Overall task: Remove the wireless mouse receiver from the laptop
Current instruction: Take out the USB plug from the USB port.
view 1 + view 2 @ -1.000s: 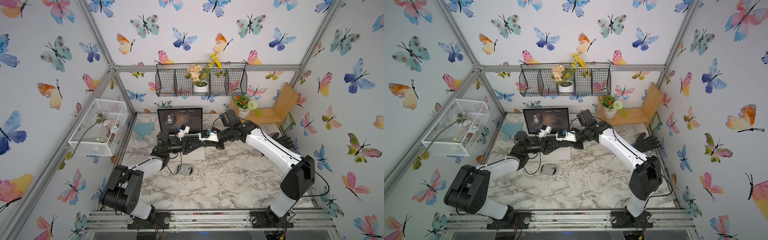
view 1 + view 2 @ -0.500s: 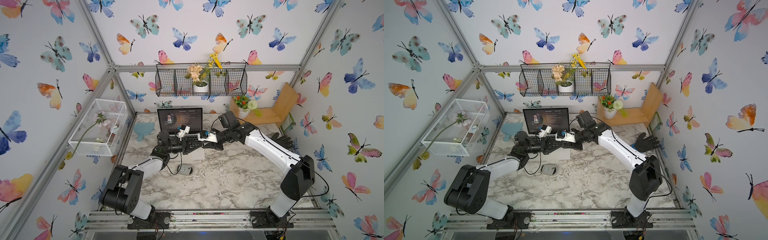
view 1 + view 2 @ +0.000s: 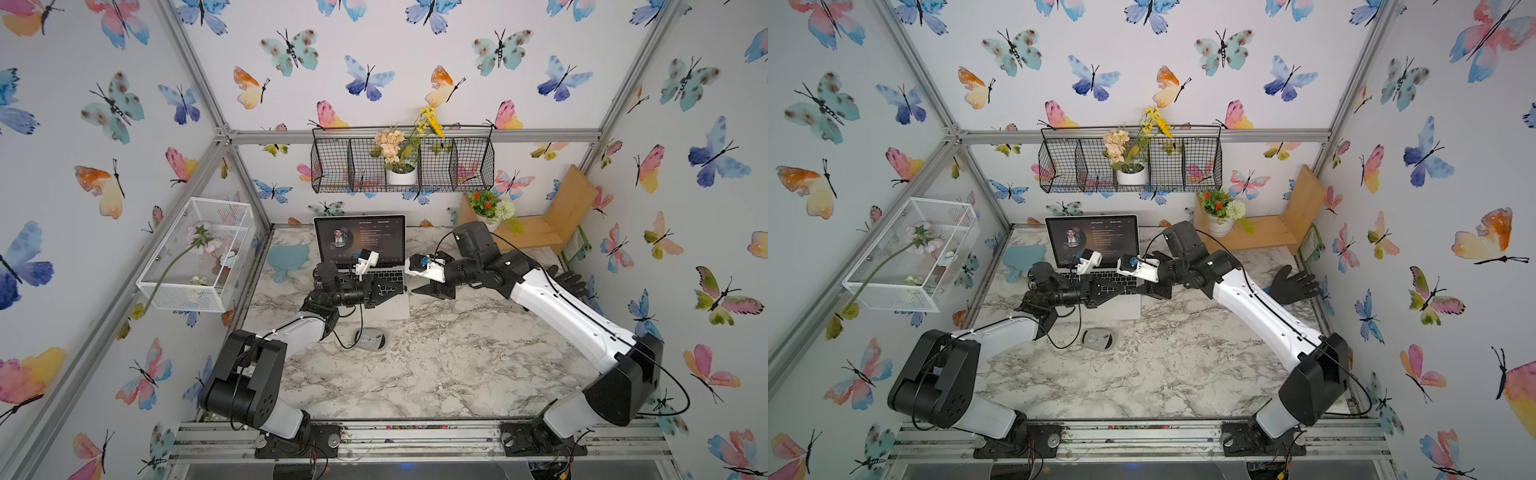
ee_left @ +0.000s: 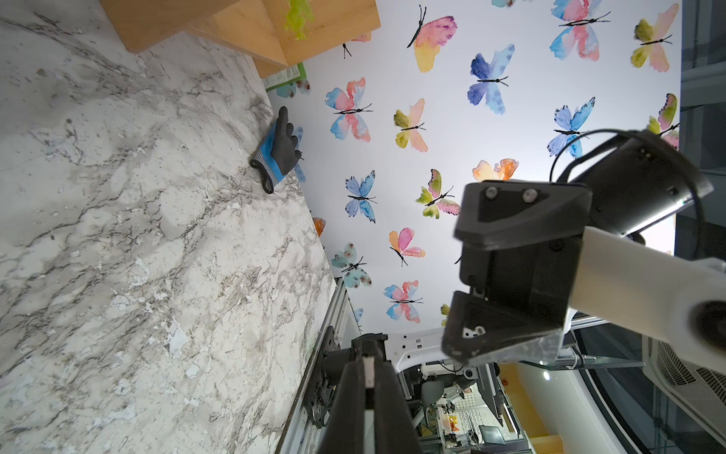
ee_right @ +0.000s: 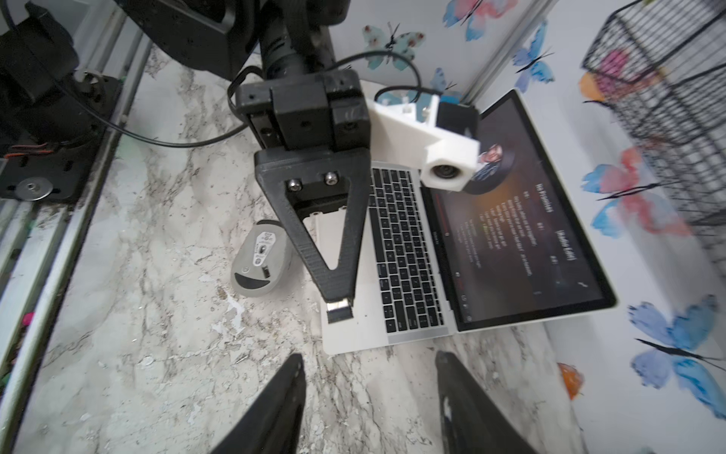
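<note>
1. Since a second ago the right gripper has spread its jaws. Its two black fingers now stand well apart, holding nothing.
2. Facing it, the left gripper is clenched on the wireless mouse receiver, a tiny dark stub-shaped USB plug pinched at the very tips of its black triangular fingers.
3. That plug is out of its port, and the right wrist view shows it over the front corner of the slim silver laptop with black keys.
4. The laptop's lid is up, and the dark screen shows a round portrait and text.
5. A grey oval mouse lies belly-up on the white marble-pattern tabletop near the laptop's front edge, not touching it.
6. A black-and-blue work glove lies at the tabletop's far right edge, well apart from both grippers.
</note>
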Tool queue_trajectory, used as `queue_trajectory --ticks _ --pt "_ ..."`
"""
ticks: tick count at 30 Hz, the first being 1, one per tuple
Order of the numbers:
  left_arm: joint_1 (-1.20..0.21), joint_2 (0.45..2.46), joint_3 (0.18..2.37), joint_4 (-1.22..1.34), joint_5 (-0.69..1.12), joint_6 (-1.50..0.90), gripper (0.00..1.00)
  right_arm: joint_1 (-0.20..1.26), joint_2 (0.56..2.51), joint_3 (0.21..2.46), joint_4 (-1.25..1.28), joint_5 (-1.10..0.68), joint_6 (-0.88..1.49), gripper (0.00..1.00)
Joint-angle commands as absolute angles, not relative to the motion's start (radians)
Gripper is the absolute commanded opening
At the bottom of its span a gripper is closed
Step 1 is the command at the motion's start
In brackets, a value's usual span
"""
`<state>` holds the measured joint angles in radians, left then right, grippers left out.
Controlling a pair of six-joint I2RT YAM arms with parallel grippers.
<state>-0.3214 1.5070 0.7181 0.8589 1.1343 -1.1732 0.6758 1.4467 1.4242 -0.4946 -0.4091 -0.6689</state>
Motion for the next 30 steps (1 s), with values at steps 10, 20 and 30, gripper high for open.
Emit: queue_trajectory --ticks 10,20,30 --pt "-0.316 1.437 0.765 0.833 1.134 -0.953 0.0 0.338 1.493 1.281 -0.151 -0.904 0.354 0.53" --pt "-0.325 1.342 0.76 0.822 1.191 -0.829 0.0 0.486 1.499 1.145 0.065 -1.233 0.381 0.45" --pt "-0.356 1.303 0.8 0.83 1.215 -0.839 0.0 0.569 1.473 1.185 0.04 -1.134 0.226 0.44"
